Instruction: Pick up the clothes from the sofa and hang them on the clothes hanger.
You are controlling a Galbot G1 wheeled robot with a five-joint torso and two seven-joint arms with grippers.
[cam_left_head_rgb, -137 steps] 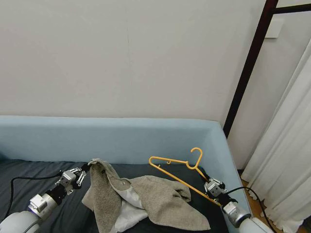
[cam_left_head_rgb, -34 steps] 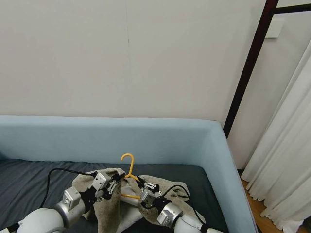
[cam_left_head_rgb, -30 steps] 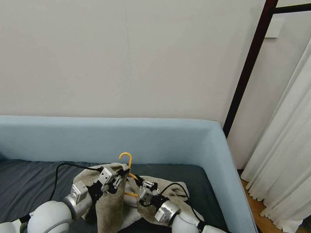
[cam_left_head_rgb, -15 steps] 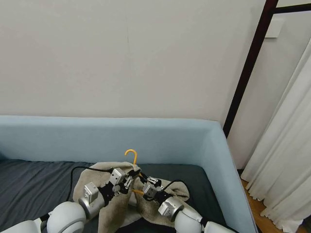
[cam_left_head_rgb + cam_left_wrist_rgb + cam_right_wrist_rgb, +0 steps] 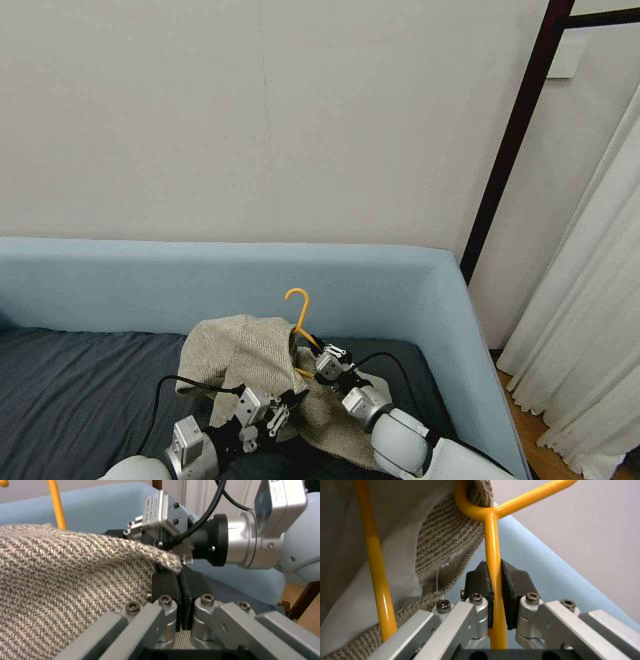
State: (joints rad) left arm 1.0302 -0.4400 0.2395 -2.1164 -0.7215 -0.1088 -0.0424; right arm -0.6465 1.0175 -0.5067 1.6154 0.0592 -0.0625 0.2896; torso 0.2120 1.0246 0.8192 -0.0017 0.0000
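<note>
A beige knitted garment (image 5: 238,352) is draped over an orange hanger (image 5: 297,306) above the sofa's dark seat (image 5: 70,390). My right gripper (image 5: 331,361) is shut on the hanger's bar just right of the cloth; in the right wrist view its pads (image 5: 512,582) clamp the orange bar (image 5: 492,555), with the garment (image 5: 451,551) beside it. My left gripper (image 5: 281,408) sits lower, in front of the cloth. In the left wrist view it (image 5: 180,592) is shut on the garment's edge (image 5: 75,570), close to the right gripper's body (image 5: 167,517).
The light blue sofa back (image 5: 150,285) and its right arm (image 5: 455,330) enclose the seat. A dark stand pole (image 5: 512,135) rises at the right, with a white curtain (image 5: 590,320) beside it. A plain wall lies behind.
My left gripper has shifted right, and my right gripper left with the hanger. The garment now covers more of the hanger, and my left gripper has dropped lower, drawing the cloth's edge down.
</note>
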